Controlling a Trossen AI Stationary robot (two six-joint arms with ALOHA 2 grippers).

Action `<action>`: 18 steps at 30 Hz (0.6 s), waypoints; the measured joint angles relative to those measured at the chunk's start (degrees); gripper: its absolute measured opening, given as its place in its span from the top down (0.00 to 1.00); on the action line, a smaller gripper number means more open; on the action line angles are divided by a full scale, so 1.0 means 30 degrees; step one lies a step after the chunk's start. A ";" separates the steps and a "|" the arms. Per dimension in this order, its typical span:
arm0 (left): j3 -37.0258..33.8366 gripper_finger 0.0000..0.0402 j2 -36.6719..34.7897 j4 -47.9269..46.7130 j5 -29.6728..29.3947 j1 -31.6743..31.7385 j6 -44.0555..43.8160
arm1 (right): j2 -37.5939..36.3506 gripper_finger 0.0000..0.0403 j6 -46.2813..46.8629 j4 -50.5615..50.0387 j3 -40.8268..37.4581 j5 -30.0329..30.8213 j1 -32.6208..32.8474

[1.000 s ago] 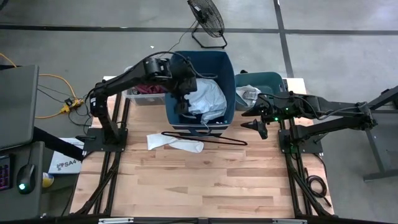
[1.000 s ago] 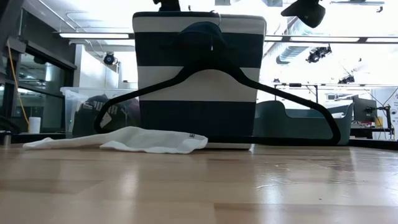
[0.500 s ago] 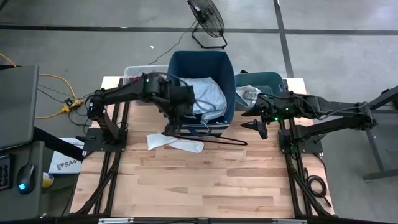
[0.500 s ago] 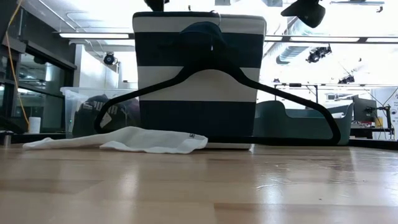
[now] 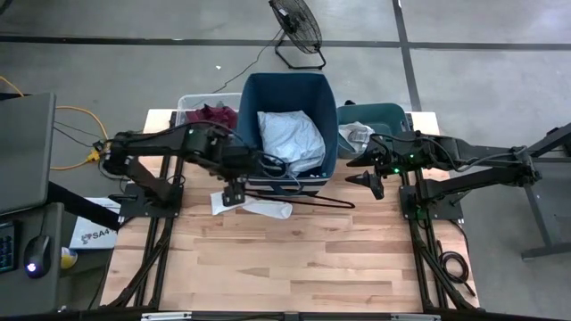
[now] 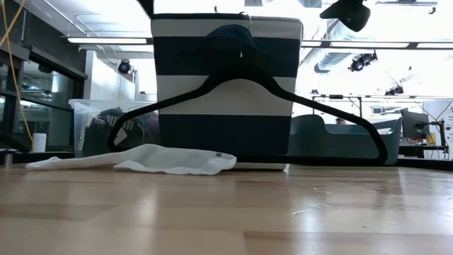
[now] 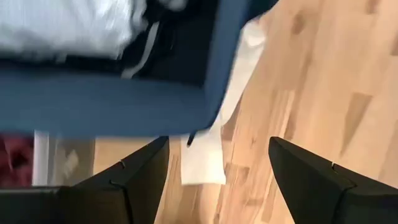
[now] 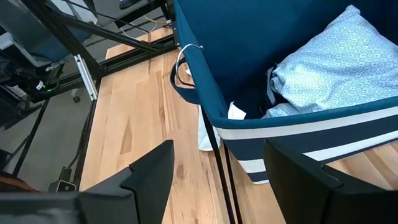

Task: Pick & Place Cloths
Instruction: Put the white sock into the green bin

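Observation:
A white cloth [image 5: 254,205] lies flat on the table in front of the blue-and-white bin [image 5: 332,147]; it also shows in the low view [image 6: 141,159] and the left wrist view [image 7: 205,158]. A pale blue-grey garment [image 5: 290,135] lies in the bin. A maroon garment [image 5: 212,114] lies in the clear tub at the far left, where the low view shows a dark one [image 6: 117,127]. My left gripper [image 5: 234,193] hangs open above the white cloth's left end [image 7: 217,180], touching nothing. My right gripper [image 5: 368,181] waits open and empty to the right of the bin [image 8: 224,180].
A thin black hanger [image 5: 299,198] stands with its bar on the table and leans on the bin's near wall [image 6: 248,85]. A teal tub [image 5: 385,114] with a light cloth [image 5: 355,135] stands at the far right. Bare wood spreads toward the near edge.
My left gripper has drawn back from above the blue bin toward the table's near left and now hangs over the white cloth's left end. The pale blue-grey garment stays in the bin and shows fully. The white cloth and the hanger have not moved.

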 joint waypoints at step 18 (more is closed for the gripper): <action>-1.7143 0.33 -0.8391 0.8256 -0.0213 -0.1476 -1.4892 | -0.0002 0.41 -0.0003 0.0009 0.0000 0.0000 0.0000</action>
